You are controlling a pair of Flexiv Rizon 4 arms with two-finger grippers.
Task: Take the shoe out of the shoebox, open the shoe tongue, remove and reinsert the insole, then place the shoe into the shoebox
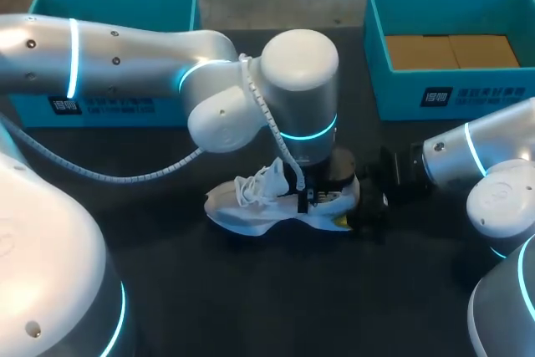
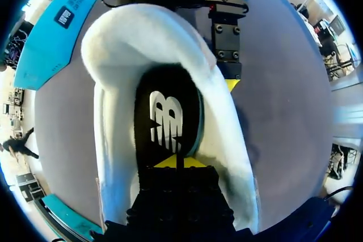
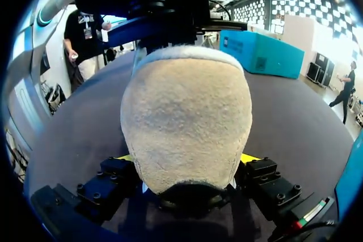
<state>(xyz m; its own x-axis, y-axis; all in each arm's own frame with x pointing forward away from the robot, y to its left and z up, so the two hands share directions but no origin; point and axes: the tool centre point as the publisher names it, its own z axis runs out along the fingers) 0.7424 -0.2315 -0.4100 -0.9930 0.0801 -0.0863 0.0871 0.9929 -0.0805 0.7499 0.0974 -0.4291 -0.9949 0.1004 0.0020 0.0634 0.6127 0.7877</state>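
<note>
A white shoe [image 1: 267,202] lies on the dark table, toe to the left. My left gripper [image 1: 311,198] comes down into its opening. In the left wrist view the black insole [image 2: 167,117] with a white logo lies inside the shoe [image 2: 113,111], and my left gripper [image 2: 177,162] is shut, its yellow tips pinched together on the insole. My right gripper [image 1: 368,200] is at the heel. In the right wrist view the beige heel [image 3: 187,117] fills my right gripper [image 3: 188,160], with a yellow tip pressed against each side.
A teal shoebox [image 1: 468,94] with brown cardboard inside stands at the back right. Another teal box [image 1: 117,2] stands at the back left, partly behind my left arm. The front of the table is bare dark cloth.
</note>
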